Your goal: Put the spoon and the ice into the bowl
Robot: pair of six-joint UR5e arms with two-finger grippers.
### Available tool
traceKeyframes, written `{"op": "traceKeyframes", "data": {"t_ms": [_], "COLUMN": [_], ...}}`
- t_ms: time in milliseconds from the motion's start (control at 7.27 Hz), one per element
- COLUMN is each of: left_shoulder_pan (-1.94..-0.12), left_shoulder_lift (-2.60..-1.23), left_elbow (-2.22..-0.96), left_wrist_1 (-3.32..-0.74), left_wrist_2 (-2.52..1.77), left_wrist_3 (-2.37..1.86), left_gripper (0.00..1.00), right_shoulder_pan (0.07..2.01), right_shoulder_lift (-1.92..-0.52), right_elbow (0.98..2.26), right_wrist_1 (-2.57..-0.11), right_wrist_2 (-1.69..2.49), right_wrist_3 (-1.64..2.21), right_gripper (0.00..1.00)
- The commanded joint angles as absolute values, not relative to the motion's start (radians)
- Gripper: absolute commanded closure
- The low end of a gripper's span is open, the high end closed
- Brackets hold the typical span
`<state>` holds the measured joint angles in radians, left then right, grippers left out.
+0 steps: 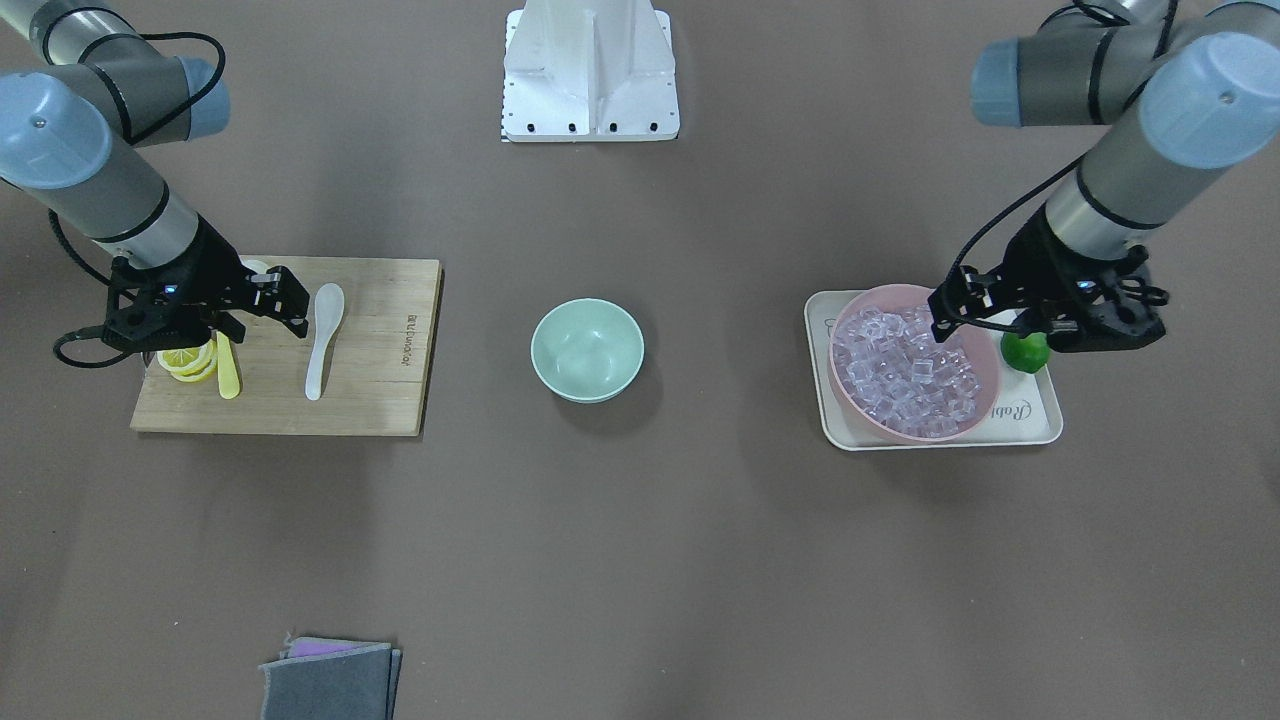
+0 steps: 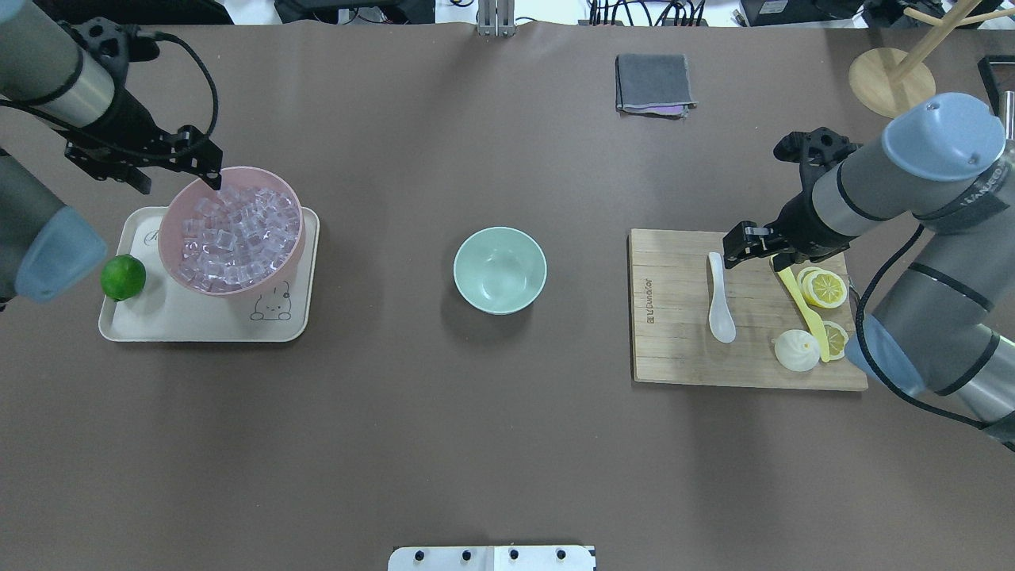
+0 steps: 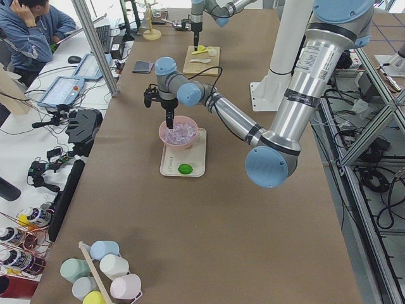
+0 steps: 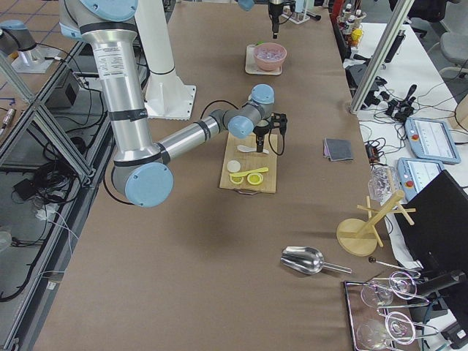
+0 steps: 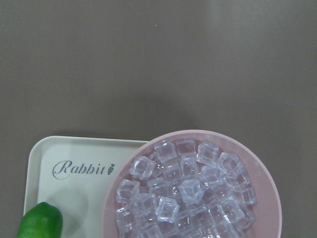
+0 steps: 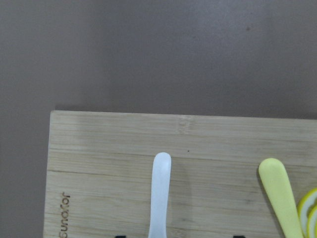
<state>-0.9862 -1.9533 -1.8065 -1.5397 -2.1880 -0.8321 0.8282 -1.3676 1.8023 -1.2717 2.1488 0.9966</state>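
The white spoon [image 1: 322, 340] lies on a wooden cutting board [image 1: 380, 350], handle pointing away from the robot; it also shows in the overhead view [image 2: 719, 297] and the right wrist view [image 6: 160, 193]. My right gripper [image 2: 741, 242] hovers open and empty over the handle's tip. The mint-green bowl [image 2: 499, 270] stands empty mid-table. The ice [image 2: 238, 234] is heaped in a pink bowl [image 2: 170, 262] on a cream tray [image 2: 198, 325]. My left gripper [image 2: 204, 159] hangs well above the pink bowl, apparently open and empty.
A lime [image 2: 123, 277] lies on the tray beside the pink bowl. A yellow knife [image 2: 801, 301], lemon slices [image 2: 825, 287] and a white round piece [image 2: 795, 350] share the board. A grey cloth [image 2: 652, 83] lies at the table's far side.
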Motion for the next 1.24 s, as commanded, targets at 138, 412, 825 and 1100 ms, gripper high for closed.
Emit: {"op": "traceKeyframes", "data": {"t_ms": [138,412,825,1100], "left_shoulder_pan": [-0.934,-0.931,-0.931,-0.931], "left_shoulder_lift": [-1.971,-1.970,-1.968,-1.968], "left_elbow": [-1.787,-1.787,-1.787,-1.790], "left_wrist_1": [-1.529,-1.529,-1.529,-1.529], "left_wrist_2": [-2.158,-2.158,-2.157,-2.157], "left_wrist_3": [-0.833,-0.833,-0.833,-0.838], "left_gripper": [0.07,0.07,0.06,0.06], "right_shoulder_pan": [0.782,0.776,0.756,0.749], "right_shoulder_lift": [-1.333,-1.325,-1.316,-1.304], "right_elbow": [1.757,1.723,1.706,1.684], "right_wrist_1": [-1.273,-1.255,-1.250,-1.250], "right_wrist_2": [2.115,2.112,2.093,2.086], "right_wrist_3": [1.017,1.017,1.031,1.031], "right_gripper": [0.25,0.28,0.38,0.41]}}
